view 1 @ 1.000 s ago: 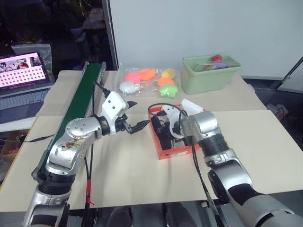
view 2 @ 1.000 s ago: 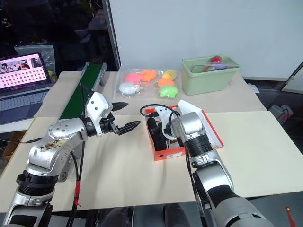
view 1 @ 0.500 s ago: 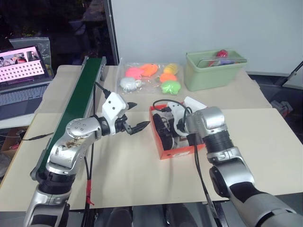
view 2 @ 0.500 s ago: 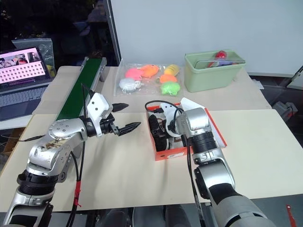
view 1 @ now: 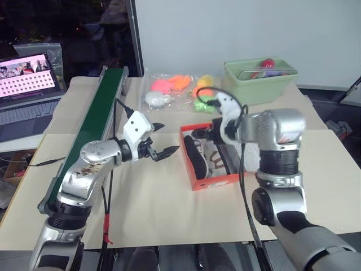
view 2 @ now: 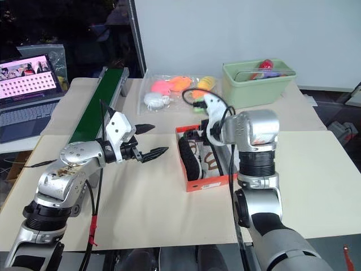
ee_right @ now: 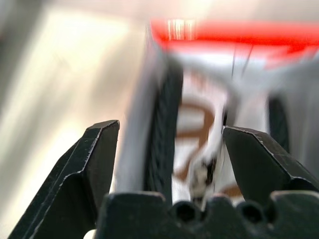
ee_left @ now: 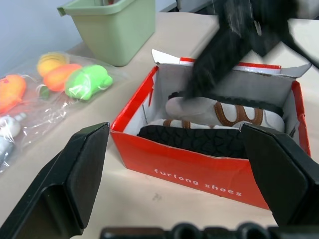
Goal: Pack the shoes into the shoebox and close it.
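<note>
Green bin [view 1: 258, 82] and bagged toys [view 1: 179, 90] sit behind shoebox [view 1: 211, 179].

A beige table [view 1: 163, 209] fills most of the scene. At its far right stands a pale green plastic bin [view 1: 256, 84] holding a red and other coloured items. To the left of the bin lies a clear bag of bright soft toys [view 1: 177, 90] in pink, orange, yellow, green and white. A long dark green strip [view 1: 93, 121] runs along the table's left side. Beyond it, at far left, an open laptop [view 1: 28, 82] glows pink.
</note>
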Controlling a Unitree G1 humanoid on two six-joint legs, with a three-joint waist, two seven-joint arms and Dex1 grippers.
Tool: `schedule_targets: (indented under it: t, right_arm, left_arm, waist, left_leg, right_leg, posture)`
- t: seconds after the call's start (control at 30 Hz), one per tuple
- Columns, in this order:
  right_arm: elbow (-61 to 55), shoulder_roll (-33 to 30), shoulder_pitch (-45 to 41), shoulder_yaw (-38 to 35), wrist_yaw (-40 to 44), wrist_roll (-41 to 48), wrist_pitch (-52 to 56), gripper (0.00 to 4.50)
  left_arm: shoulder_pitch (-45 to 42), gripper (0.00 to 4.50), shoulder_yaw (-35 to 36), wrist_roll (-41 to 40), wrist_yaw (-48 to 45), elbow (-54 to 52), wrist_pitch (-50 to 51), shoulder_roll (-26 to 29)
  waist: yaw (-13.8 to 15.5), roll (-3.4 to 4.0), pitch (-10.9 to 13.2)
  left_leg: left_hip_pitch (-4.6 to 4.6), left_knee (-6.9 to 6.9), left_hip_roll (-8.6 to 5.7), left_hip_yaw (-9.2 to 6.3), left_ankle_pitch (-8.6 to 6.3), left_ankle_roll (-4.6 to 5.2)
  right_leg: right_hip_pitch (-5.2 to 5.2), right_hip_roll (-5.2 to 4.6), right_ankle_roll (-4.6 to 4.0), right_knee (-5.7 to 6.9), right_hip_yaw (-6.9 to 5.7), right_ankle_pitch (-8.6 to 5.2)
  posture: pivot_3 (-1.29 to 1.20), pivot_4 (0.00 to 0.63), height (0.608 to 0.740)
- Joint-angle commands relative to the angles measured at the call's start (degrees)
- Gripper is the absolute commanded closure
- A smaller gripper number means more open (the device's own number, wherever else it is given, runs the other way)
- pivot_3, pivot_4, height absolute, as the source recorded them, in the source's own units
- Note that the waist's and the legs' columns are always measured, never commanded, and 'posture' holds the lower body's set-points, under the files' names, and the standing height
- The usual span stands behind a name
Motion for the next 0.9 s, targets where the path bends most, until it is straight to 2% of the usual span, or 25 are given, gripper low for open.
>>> schedule_targets:
  t: [0.03,0.1,0.17,0.27,0.37,0.5,0.7,0.9]
  right_arm:
    - [-12.2,-3.8,5.8,-11.8,3.1,4.6,-1.3,1.91]
    - [-15.9,-5.3,7.6,-14.3,4.4,6.5,-0.3,2.61]
    - [-21.6,-10.3,12.8,-18.5,8.8,10.6,1.1,3.33]
    - [-28.0,-18.9,22.8,-21.2,17.1,17.0,-0.3,4.41]
    - [-30.1,-26.3,32.4,-20.8,22.2,19.5,-3.7,4.46]
    - [-30.9,-32.4,43.5,-13.2,22.6,17.0,-10.2,4.46]
    - [-27.3,-32.5,52.0,0.4,16.0,9.5,-18.5,4.46]
    - [-16.6,-27.8,51.5,6.1,7.2,1.3,-27.4,4.46]
  left_arm:
    - [1.5,0.0,1.4,-1.2,-0.4,-2.8,-1.3,-0.1]
    - [2.1,0.0,1.8,-1.5,-0.7,-3.3,-1.3,0.1]
    - [3.1,0.0,1.9,-2.0,-0.9,-3.6,-1.3,0.0]
    - [3.9,0.0,1.4,-2.3,-0.9,-3.5,-1.2,-0.8]
    - [4.2,0.0,0.4,-1.9,-1.3,-3.3,-1.6,-1.3]
    - [3.1,0.0,-0.3,-1.4,-1.9,-1.8,-2.1,-1.9]
    - [1.9,0.0,-0.3,-1.1,-2.7,-0.4,-2.8,-1.9]
    - [1.7,0.0,0.6,-1.0,-2.8,-0.1,-2.9,-1.2]
  waist:
    - [0.6,0.01,0.0]
    - [0.8,0.13,0.1]
    - [0.7,0.2,0.2]
    - [1.1,0.2,0.2]
    - [0.9,0.21,0.2]
    - [0.1,0.22,0.2]
    - [0.2,0.21,0.2]
    - [0.5,0.21,0.2]
  left_leg:
    - [-0.01,0.0,0.0,-0.01,0.0,0.01]
    - [-0.11,0.02,-0.07,-0.04,0.0,0.01]
    - [-0.12,0.07,-0.1,0.0,0.0,0.01]
    - [-0.02,0.06,-0.04,-0.08,0.0,0.02]
    - [0.08,0.05,-0.07,-0.01,-0.02,0.04]
    - [0.4,0.07,-0.06,0.09,-0.02,0.04]
    - [0.46,0.07,-0.01,0.11,-0.01,0.04]
    - [0.33,0.08,-0.11,0.12,-0.02,0.04]
  right_leg:
    - [0.02,-0.01,0.01,-0.02,-0.02,0.0]
    - [0.01,-0.08,0.03,-0.1,-0.06,0.01]
    - [0.01,-0.13,0.07,-0.1,-0.02,0.03]
    - [0.16,-0.05,0.09,-0.18,-0.08,0.02]
    - [0.28,-0.06,0.11,-0.23,-0.04,0.0]
    - [0.53,-0.03,0.28,-0.19,0.11,-0.1]
    - [0.52,0.06,0.54,-0.19,0.19,-0.27]
    - [0.45,-0.06,0.43,-0.24,0.19,-0.21]
  posture:
    - [0.0,0.15,0.729]
    - [0.0,0.15,0.729]
    - [0.0,0.15,0.729]
    - [0.0,0.15,0.729]
    - [0.0,0.15,0.729]
    - [0.0,0.15,0.729]
    - [0.0,0.15,0.729]
    - [0.0,0.15,0.729]
